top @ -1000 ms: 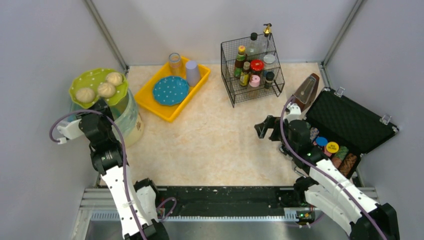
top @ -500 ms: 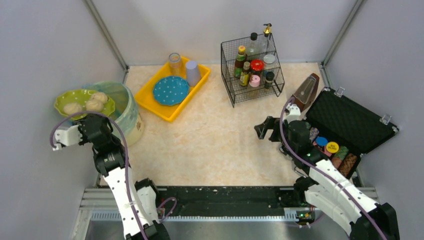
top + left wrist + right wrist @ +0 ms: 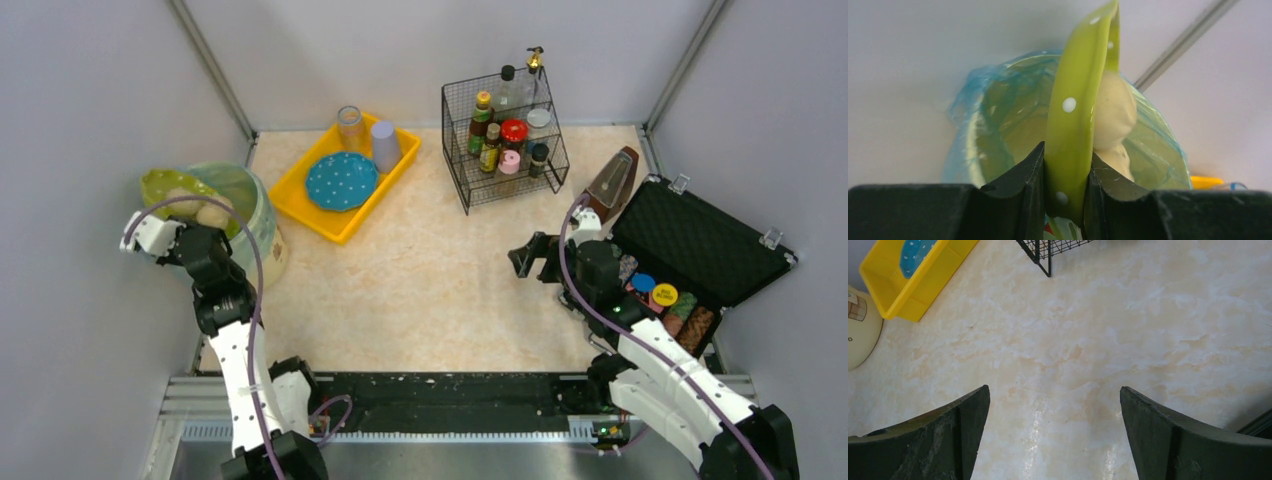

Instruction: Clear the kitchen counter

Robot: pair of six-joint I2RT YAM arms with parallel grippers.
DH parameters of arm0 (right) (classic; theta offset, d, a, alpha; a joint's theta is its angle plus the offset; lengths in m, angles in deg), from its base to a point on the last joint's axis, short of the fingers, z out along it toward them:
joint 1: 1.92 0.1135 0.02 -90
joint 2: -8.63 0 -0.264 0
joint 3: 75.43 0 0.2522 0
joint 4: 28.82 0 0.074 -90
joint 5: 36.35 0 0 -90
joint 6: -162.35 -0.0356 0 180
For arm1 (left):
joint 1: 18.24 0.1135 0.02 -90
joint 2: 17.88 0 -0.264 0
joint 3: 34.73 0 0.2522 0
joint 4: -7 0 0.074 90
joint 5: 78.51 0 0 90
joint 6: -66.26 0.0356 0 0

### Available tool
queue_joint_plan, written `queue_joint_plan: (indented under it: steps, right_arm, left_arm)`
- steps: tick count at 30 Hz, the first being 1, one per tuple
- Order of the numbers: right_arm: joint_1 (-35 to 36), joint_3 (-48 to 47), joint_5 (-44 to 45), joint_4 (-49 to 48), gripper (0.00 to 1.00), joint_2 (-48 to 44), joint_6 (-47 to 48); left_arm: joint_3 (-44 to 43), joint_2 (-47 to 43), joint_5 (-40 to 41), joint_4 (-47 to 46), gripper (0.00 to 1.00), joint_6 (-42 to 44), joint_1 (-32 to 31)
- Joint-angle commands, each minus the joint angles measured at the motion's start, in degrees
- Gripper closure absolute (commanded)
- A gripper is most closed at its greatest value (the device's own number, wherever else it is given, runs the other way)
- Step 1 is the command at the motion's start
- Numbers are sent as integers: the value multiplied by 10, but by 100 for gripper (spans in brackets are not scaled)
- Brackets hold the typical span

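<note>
My left gripper (image 3: 190, 238) (image 3: 1066, 187) is shut on the rim of a green dotted plate (image 3: 170, 187) (image 3: 1075, 120), tilted steeply on edge over the bin (image 3: 250, 215) (image 3: 998, 115) lined with a blue bag. Pale dough buns (image 3: 211, 214) (image 3: 1113, 112) slide off the plate's face toward the bin's mouth. My right gripper (image 3: 526, 257) (image 3: 1054, 435) is open and empty, hovering above the beige marbled counter (image 3: 430, 270) (image 3: 1098, 340).
A yellow tray (image 3: 320, 215) (image 3: 893, 290) holds a blue dotted plate (image 3: 341, 180), a glass and a grey cup. A wire rack (image 3: 505, 135) of bottles stands at the back. An open black case (image 3: 700, 250) of jars lies at the right.
My left gripper has rolled and tipped the green plate from flat to nearly on edge over the bin, and the buns have slid down toward the bin. The right arm has not moved.
</note>
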Motion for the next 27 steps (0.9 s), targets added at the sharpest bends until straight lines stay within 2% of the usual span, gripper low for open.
queue_joint_plan:
  steps: [1,8,16,22,27]
  right_arm:
    - [-1,-1,-2,-24,1,1,8]
    - [-1,0,-3,-25,1,5,9]
    - [-1,2,-2,-28,1,6,8]
    - [-1,3,-3,-31,1,7,7]
    - [-1,4,-2,-33,1,9,7]
  left_arm:
    - [-31,-2,-24,-177,100,123,-32]
    - [-12,0,77,-213,100,275,-107]
    - [-20,8,126,-237,100,327,-122]
    - [-33,21,210,-276,100,411,-153]
    - [-46,27,247,-286,100,439,-165]
